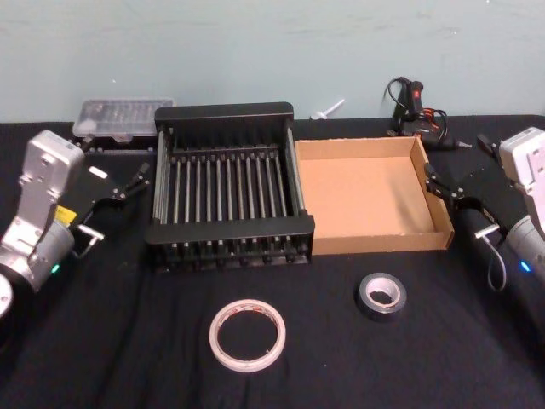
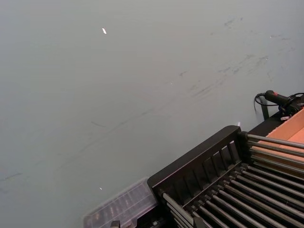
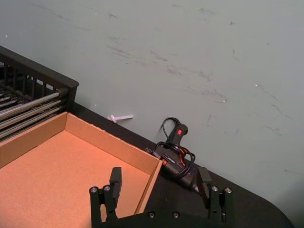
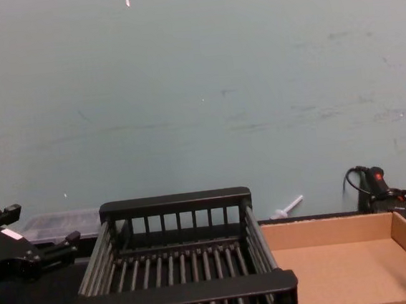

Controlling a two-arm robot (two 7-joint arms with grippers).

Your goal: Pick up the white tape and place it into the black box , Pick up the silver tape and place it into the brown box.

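On the table's near side the white tape (image 1: 247,334) and silver tape (image 1: 381,296) lie untouched, both boxes empty, so the first pick is pending: the left gripper (image 1: 134,181), fingers apart like the right gripper (image 1: 439,187), must descend to the white ring.

Brown box (image 4: 344,268) cropped in chest view

The black box (image 1: 226,183) sits left of the brown box (image 1: 370,196), their sides touching. Nearer the robot on the table (image 1: 102,341) lie the white tape (image 1: 247,334), before the black box, and the silver tape (image 1: 381,295), before the brown box, well apart
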